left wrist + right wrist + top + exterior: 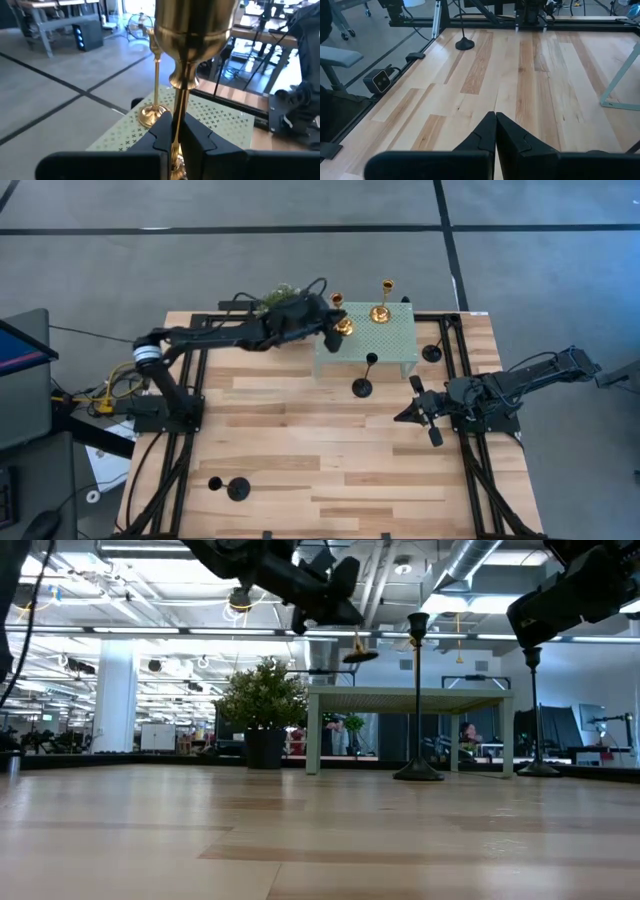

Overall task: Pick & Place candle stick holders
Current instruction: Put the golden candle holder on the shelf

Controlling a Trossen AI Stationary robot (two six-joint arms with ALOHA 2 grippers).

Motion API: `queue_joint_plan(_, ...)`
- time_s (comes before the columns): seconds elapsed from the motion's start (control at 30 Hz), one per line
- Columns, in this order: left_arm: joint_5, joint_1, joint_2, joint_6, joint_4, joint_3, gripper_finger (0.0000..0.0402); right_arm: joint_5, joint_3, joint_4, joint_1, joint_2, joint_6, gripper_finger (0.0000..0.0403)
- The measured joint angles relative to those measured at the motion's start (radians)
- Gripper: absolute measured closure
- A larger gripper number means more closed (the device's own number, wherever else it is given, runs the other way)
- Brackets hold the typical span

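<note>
My left gripper (336,322) is shut on a gold candle stick holder (343,327) over the left end of the mint-green perforated stand (390,345). A second gold holder (381,310) stands by its base on the stand's top. One black holder (363,387) stands on the table in front of the stand, another (432,352) stands by the stand's right end, and a third (238,488) is near the front left corner. My right gripper (420,412) is shut and empty, well above the table's right side. My left gripper pinches the gold holder's thin stem (176,117) between its two fingers, below the wide cup (192,30). The fingers come about level from the table's left and lie across the stem. The holder is lifted clear of the stand, a little tilted, its base disc (360,655) below the fingers.
A leafy green plant ball (283,290) sits at the table's far edge, just behind my left arm. Black frame rails (455,380) run along both sides of the wooden table. Bare wood lies in the middle and toward the near edge.
</note>
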Motion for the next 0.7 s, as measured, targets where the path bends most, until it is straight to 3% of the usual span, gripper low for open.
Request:
queue_joint_plan(0.4,0.011,0.093,0.171,-0.006,-0.003,0.152,0.0382,0.0,0.0,-0.004,-0.001,0.0,-0.001,0.0403)
queue_joint_plan(0.7,0.09,0.125,0.257,-0.034,-0.018,0.232,0.0382,0.0,0.0,-0.007,-0.001,0.0,-0.002,0.0403)
